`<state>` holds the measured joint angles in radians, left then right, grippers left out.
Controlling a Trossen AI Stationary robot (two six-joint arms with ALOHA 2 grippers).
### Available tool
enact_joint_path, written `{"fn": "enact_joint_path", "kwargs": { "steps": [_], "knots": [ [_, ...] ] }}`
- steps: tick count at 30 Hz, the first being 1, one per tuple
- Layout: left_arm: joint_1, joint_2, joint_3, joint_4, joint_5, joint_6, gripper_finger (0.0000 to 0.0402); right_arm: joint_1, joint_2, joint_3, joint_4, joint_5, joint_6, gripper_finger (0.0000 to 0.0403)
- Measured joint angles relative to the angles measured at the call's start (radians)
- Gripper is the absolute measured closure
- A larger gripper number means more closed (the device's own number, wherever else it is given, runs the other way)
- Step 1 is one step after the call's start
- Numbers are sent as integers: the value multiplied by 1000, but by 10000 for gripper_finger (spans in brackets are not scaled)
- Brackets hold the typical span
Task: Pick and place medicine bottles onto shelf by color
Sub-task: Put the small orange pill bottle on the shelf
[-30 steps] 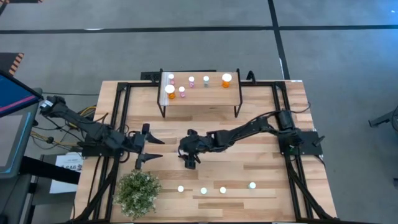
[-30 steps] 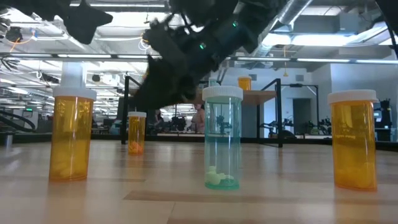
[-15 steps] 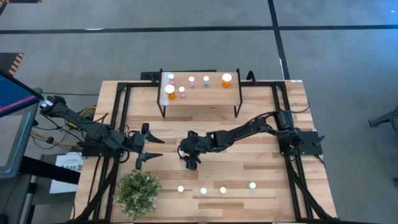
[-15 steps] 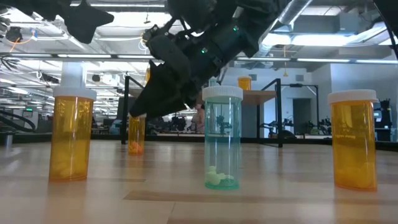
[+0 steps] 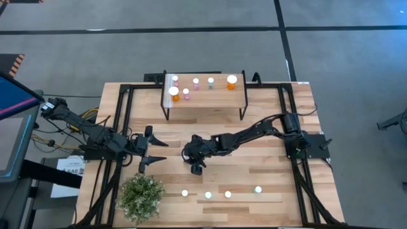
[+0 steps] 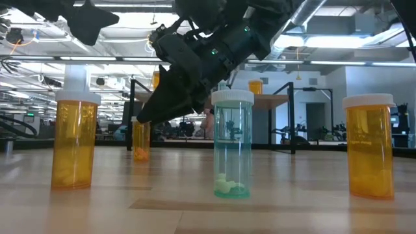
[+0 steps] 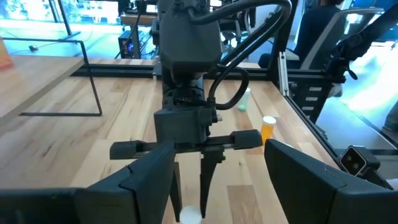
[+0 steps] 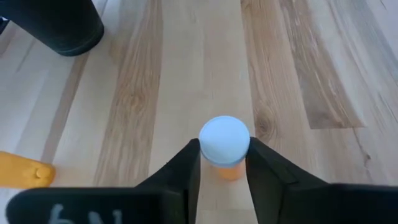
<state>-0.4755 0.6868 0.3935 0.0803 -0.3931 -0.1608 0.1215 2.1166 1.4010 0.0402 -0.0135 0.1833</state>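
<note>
Wooden desk | right gripper closed on orange bottle's cap, grasp step | next: lift to shelf | left gripper spread, idle

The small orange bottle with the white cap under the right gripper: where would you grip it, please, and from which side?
Probably from straight above, closing on the orange body just under the cap. The small orange bottle with the white cap stands upright on the wooden tabletop, and the right gripper already grips it, a finger on either side of its cap.
</note>
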Motion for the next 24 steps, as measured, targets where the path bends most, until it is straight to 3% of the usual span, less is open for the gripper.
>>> {"fn": "enact_joint_path", "kwargs": {
  "steps": [10, 24],
  "knots": [
    [0, 0, -1, 0, 0, 0, 164, -7, -38, 0, -31, 0, -9, 280],
    [0, 0, -1, 0, 1, -2, 164, -98, -341, -5, -300, 11, -96, 281]
  ]
}}
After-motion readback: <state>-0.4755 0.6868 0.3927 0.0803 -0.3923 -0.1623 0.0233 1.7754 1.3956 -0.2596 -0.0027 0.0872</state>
